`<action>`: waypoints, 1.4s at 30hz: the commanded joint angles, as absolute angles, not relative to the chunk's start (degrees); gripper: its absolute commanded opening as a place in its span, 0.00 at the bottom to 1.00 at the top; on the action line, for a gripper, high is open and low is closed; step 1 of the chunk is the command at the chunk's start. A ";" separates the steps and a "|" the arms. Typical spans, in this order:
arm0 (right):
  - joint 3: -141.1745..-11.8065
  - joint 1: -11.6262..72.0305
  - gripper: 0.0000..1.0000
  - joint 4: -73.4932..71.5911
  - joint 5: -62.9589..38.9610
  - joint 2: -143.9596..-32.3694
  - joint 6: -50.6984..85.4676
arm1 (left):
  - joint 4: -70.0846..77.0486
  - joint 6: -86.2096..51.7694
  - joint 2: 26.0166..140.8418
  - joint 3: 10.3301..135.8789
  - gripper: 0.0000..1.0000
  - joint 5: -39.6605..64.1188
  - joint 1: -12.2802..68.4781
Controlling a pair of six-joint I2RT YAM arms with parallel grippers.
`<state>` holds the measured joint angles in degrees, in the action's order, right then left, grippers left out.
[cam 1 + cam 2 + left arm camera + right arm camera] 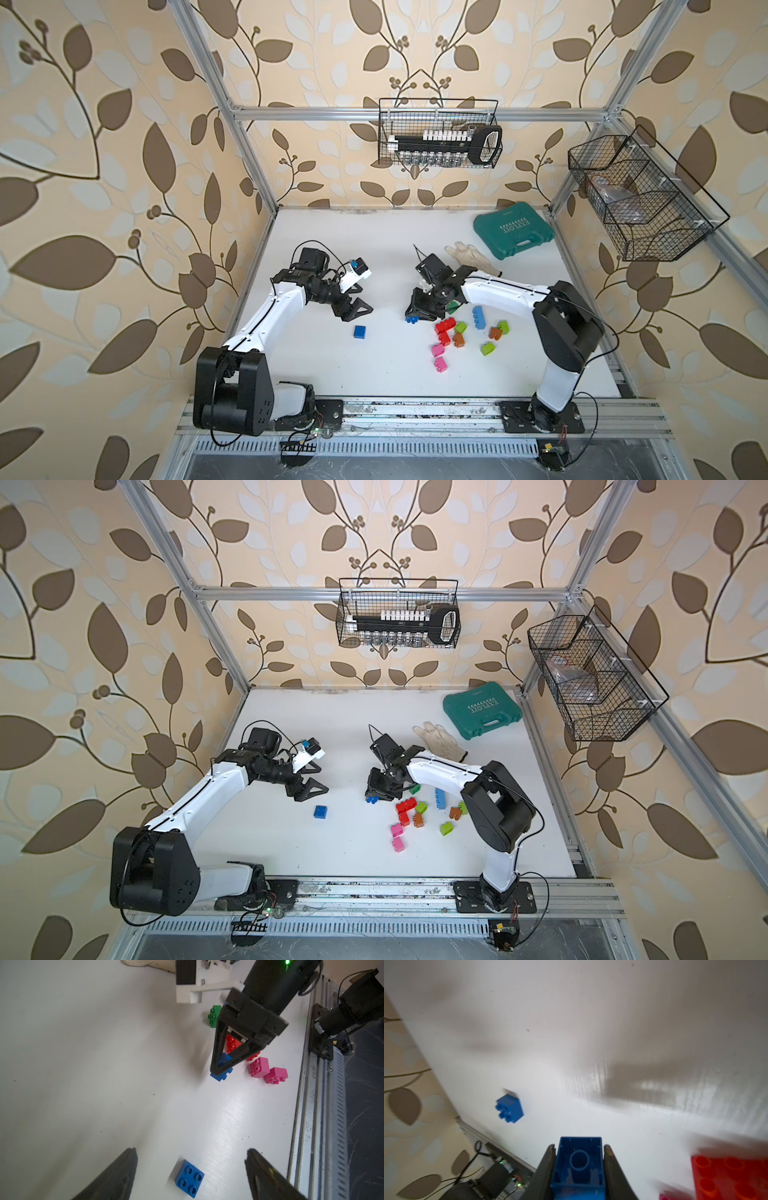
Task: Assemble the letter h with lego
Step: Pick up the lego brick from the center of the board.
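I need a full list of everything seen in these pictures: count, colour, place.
table: one, white, under everything.
lone blue brick: one, blue, table middle.
held blue brick: one, blue, in right gripper.
brick pile: about eleven; red, green, lime, orange, pink, light blue; table's right half.
case: one, teal, far right corner.
glove: one, white, beside case.
wire baskets: two, black, hanging, back and right side.
left gripper: open, near lone blue brick.
right gripper: shut on held blue brick.

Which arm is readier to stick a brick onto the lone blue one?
Right, probably: the right end effector clamps a blue brick, ready to place. The left end effector hangs open and empty near the lone blue brick.
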<state>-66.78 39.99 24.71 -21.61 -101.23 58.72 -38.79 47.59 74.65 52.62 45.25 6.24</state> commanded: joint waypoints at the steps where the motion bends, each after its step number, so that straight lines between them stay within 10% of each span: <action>1: -62.34 38.53 0.28 8.59 -31.20 -97.22 69.45 | -38.72 50.08 75.25 55.47 0.84 50.22 7.90; 12: -59.76 39.85 0.28 -14.20 -46.84 -97.43 81.58 | -32.38 46.22 76.49 53.82 0.79 51.47 11.85; 32: -60.39 41.43 0.25 -16.00 -48.00 -99.05 81.99 | -38.37 52.21 77.52 54.62 0.23 61.84 11.87; 42: -56.97 40.70 0.42 -21.18 -46.24 -97.46 82.63 | -39.91 51.20 80.08 54.73 0.11 64.19 11.88</action>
<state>-58.26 40.38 -16.21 -46.54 -98.32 82.50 -38.06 51.83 78.83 53.49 60.29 11.57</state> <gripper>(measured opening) 0.398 0.260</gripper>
